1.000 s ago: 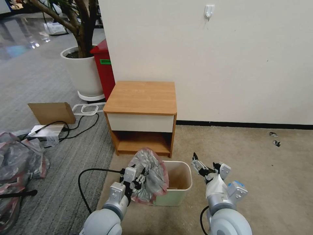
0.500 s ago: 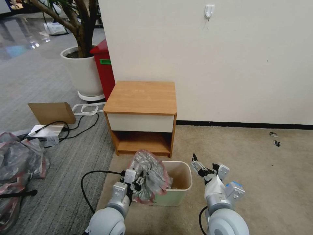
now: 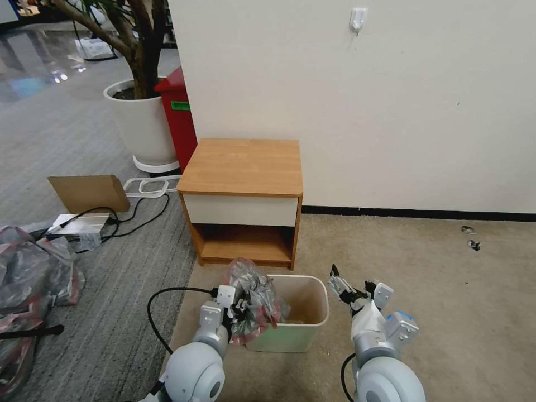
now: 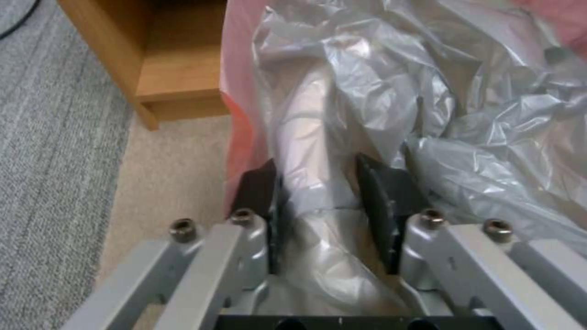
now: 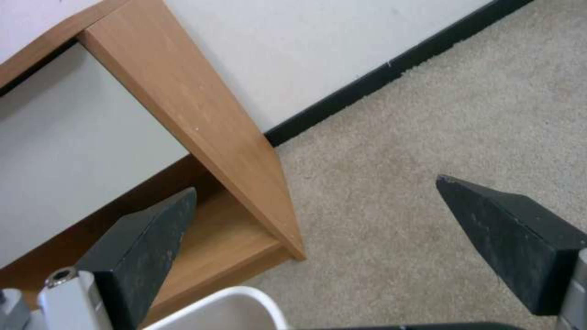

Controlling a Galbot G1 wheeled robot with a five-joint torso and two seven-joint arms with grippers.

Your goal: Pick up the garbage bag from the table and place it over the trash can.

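The left gripper clamps a bunched fold of the garbage bag at the left rim of the trash can, which stands on beige carpet just in front of the table. In the left wrist view the two dark pads press a twisted column of grey plastic between them, the bag's pink-red edge running along one side and crumpled film billowing past the other. The bag bulges up and over the bin's left wall, part of it draping down the outside; the right half of the bin's mouth lies uncovered, its brown interior visible.

The right gripper hangs beside the can's right rim, apart from it, jaws spread wide and holding nothing. From the right wrist view its black fingertips frame the table's side panel, the lower shelf, a curve of the bin's rolled rim and the black baseboard where wall meets carpet.

The table's top is bare, and its front edge sits close to the bin's far rim, leaving a narrow strip of carpet between. To the right of the bin the carpet runs open to the wall. To the left, a black cable loops from the left arm across the grey striped floor, with a heap of plastic bags farther out and a cardboard piece, a white plant pot and a red bin beyond.
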